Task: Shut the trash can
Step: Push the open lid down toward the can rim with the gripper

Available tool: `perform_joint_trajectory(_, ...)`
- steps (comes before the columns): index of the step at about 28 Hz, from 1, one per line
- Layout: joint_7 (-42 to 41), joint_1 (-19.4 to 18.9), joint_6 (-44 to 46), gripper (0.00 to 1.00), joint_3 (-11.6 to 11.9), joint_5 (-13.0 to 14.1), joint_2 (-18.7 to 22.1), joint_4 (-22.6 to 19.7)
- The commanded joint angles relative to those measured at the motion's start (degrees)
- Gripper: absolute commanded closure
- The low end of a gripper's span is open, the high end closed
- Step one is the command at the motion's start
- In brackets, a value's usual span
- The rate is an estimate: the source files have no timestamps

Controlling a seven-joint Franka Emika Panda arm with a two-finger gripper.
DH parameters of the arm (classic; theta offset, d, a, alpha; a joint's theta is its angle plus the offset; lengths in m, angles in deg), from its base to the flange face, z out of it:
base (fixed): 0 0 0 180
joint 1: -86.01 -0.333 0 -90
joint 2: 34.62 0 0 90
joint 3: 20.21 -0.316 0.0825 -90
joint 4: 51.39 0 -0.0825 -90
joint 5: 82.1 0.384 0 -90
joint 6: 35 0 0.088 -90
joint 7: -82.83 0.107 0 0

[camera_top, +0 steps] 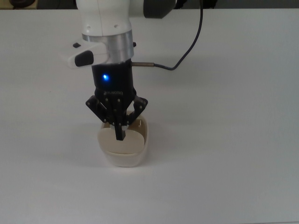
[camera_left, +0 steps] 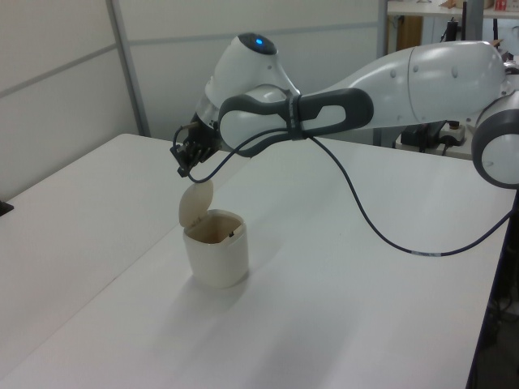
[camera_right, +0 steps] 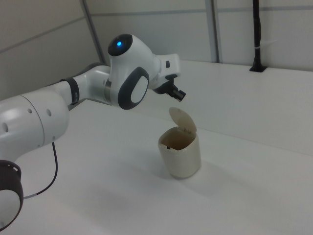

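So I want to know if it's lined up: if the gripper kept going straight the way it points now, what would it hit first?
Most likely the table beyond the trash can: the gripper points down past the lid's top edge, though exact depth is uncertain.

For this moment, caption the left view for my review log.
Gripper poised just above the raised lid of the open trash can on the white table.

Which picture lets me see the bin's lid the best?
The right view: the lid stands up open and nothing hides it, with the gripper above it. The left view shows it too, partly edge-on. In the top view the gripper covers much of it.
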Motion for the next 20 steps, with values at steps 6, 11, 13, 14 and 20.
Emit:
perform_joint_trajectory(6,0.90,-0.51,1.89,1.00,0.26,-3.82,0.41,-1.09)
perform_joint_trajectory(11,0.63,-0.51,6.12,1.00,0.34,-4.62,0.50,-1.62)
perform_joint_trajectory(13,0.11,-0.51,8.14,1.00,0.34,-4.62,0.59,-1.71)
perform_joint_trajectory(14,-0.42,-0.51,9.28,1.00,0.34,-4.62,0.76,-1.71)
perform_joint_trajectory(20,-4.63,-0.42,19.30,1.00,0.78,-4.62,2.08,-1.62)
